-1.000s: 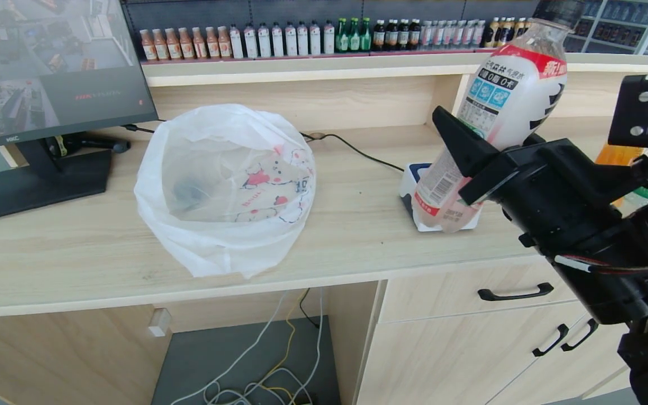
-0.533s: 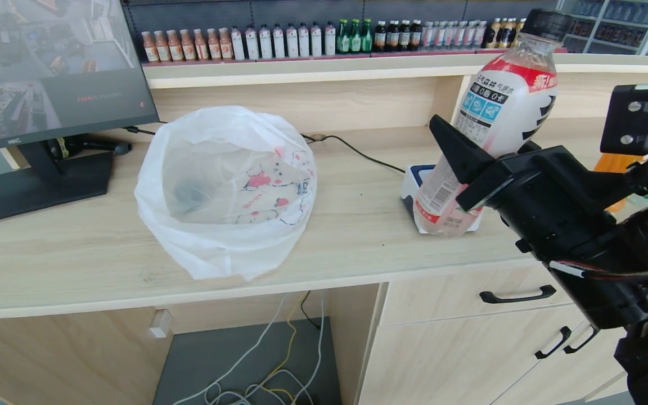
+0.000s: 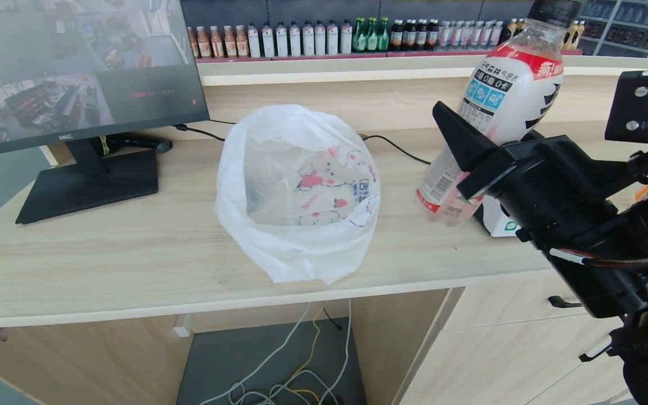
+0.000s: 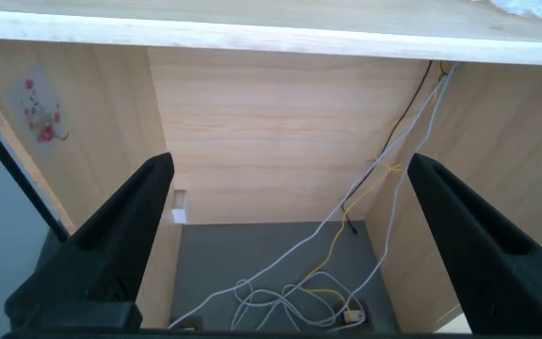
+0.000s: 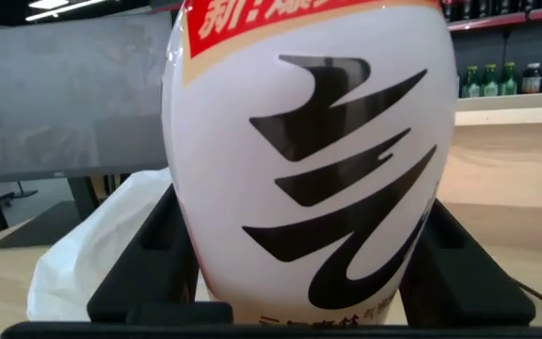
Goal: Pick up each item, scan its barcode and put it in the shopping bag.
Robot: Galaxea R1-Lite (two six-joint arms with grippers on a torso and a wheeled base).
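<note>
A clear drink bottle (image 3: 498,101) with a red and white label and a black cap stands tilted in my right gripper (image 3: 487,152), which is shut on its lower half. It hangs above the counter, just right of the white shopping bag (image 3: 296,191), barcode side toward the bag. The bag stands open on the wooden counter (image 3: 104,253) with something small inside. Close up in the right wrist view, the bottle (image 5: 309,160) sits between the black fingers, the bag (image 5: 102,245) behind it. My left gripper (image 4: 290,169) hangs open below the counter edge, holding nothing.
A white scanner box (image 3: 498,222) sits on the counter behind the bottle. A monitor (image 3: 76,67) on a black stand occupies the back left. A shelf of bottles (image 3: 358,36) runs along the back. Drawers (image 3: 504,349) lie below at right, loose cables (image 4: 346,254) under the counter.
The head camera has swung left, shifting the whole picture right. Against the counter, the bottle in my right gripper has moved left, off the scanner box toward the bag.
</note>
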